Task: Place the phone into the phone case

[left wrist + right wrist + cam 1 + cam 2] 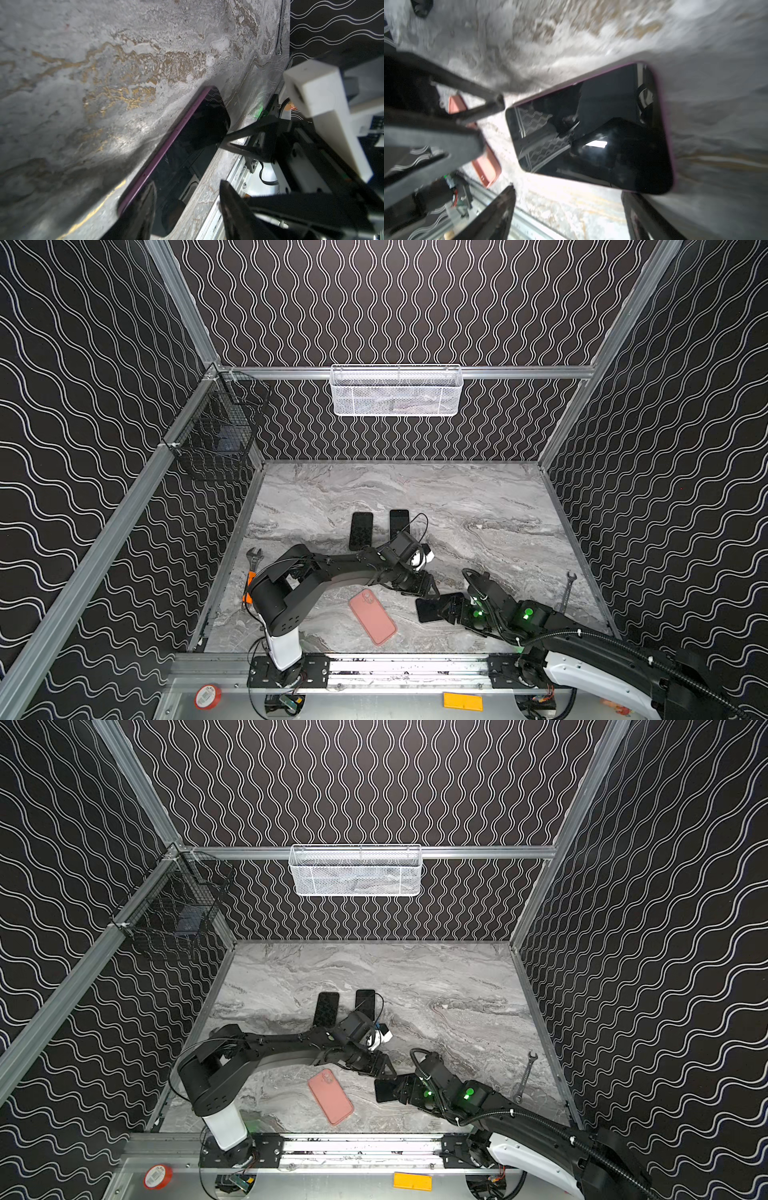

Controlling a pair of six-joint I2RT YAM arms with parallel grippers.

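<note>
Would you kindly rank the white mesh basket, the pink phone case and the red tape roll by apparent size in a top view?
Largest: white mesh basket.
Next: pink phone case.
Smallest: red tape roll.
No two look alike in size.

Black arms [345, 568], white base links [284, 649], green lights [528, 612], ribbed cable [582, 635]

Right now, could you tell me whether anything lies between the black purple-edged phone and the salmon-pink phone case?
Nothing visible does: in both top views only bare marble tabletop separates the black purple-edged phone from the salmon-pink phone case.
</note>
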